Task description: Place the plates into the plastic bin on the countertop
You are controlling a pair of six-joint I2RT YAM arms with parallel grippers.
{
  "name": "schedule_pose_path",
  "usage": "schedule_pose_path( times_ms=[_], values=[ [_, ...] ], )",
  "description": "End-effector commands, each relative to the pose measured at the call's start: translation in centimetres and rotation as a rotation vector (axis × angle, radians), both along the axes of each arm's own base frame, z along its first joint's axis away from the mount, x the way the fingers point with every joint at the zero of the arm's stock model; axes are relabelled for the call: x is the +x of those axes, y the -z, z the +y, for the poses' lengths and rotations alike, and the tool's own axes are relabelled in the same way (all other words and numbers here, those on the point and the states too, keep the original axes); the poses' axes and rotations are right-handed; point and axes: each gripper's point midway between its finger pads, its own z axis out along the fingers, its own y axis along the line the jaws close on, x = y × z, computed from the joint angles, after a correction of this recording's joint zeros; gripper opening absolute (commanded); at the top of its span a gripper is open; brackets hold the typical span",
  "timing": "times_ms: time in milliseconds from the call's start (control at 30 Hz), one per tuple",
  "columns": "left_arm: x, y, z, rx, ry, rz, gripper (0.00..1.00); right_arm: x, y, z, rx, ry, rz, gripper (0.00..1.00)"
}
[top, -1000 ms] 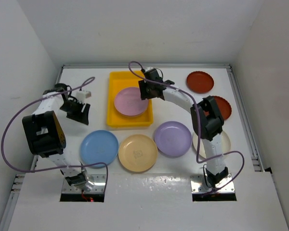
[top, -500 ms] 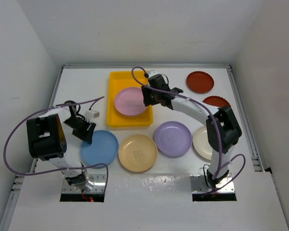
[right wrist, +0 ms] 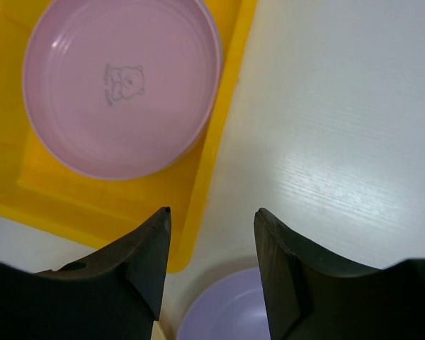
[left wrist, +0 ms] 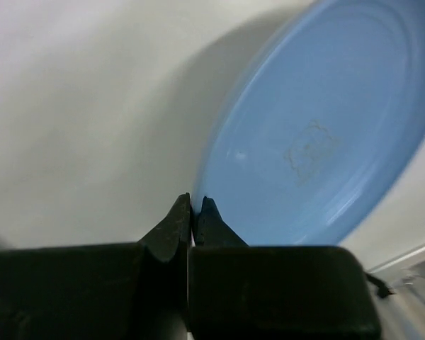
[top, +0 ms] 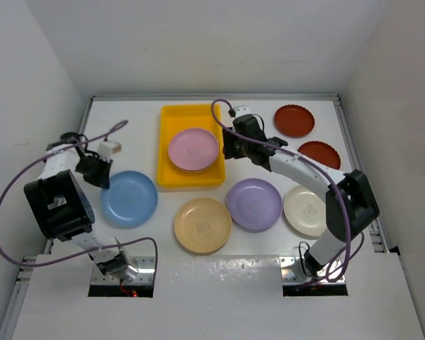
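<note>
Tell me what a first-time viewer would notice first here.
The bright yellow plastic bin at the back of the white countertop stands out, with a pink plate lying in it and the open right pincer above its right rim. At the left, the left pincer is shut on the rim of a blue plate. A tan-yellow plate, lilac plate, cream plate and two red-brown plates lie outside the bin.
</note>
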Motion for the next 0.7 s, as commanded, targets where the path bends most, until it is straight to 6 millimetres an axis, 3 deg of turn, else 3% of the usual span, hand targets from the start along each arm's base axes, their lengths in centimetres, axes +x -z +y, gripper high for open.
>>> schedule_pose_path(
  times_ms=[0, 133, 200, 233, 267, 300, 333, 367, 433, 467, 533, 567, 667],
  values=[
    [2.9, -6.0, 3.4, 0.024, 0.050, -0.210, 0.00, -0.4, -0.8, -2.0, 0.024, 0.061, -0.015, 0.50],
    [5.3, -9.0, 5.2, -0.066, -0.039, -0.288, 0.00, -1.5, -0.5, -4.2, 0.020, 0.103, -0.006, 0.50],
    [8.2, -11.3, 4.9, -0.161, -0.080, -0.367, 0.00, -1.6, 0.3, -5.5, 0.007, 0.138, 0.012, 0.50],
    [9.2, -12.3, 4.6, -0.205, -0.102, -0.397, 0.00, -1.7, -0.3, -5.8, 0.018, 0.149, 0.002, 0.50],
    [10.2, -14.2, 3.4, -0.314, -0.158, -0.435, 0.00, -1.8, 0.1, -6.4, 0.011, 0.159, 0.010, 0.50],
    [11.5, -15.2, 2.5, -0.365, -0.166, -0.459, 0.00, -1.9, 0.4, -6.9, 0.003, 0.174, 0.015, 0.50],
    [13.4, -17.4, 2.2, -0.369, -0.156, -0.546, 0.00, -2.2, 0.1, -7.2, 0.001, 0.179, 0.014, 0.50],
    [14.6, -18.8, -0.4, -0.449, -0.187, -0.541, 0.00, -2.4, 0.6, -7.7, -0.013, 0.186, 0.022, 0.50],
    [17.0, -21.2, -3.0, -0.455, -0.149, -0.632, 0.00, -2.6, 0.4, -8.2, -0.019, 0.201, 0.019, 0.50],
    [17.7, -21.8, -7.0, -0.477, -0.098, -0.625, 0.00, -2.9, 0.9, -8.9, -0.035, 0.222, 0.028, 0.50],
    [19.2, -21.2, -9.2, -0.407, -0.097, -0.621, 0.00, -3.2, 0.8, -9.5, -0.039, 0.239, 0.024, 0.50],
    [19.4, -20.3, -12.2, -0.412, -0.059, -0.588, 0.00, -3.5, 1.5, -10.2, -0.050, 0.262, 0.040, 0.50],
    [21.6, -17.3, -14.2, -0.357, -0.097, -0.522, 0.00, -4.0, 1.4, -11.0, -0.046, 0.287, 0.040, 0.50]
  ],
)
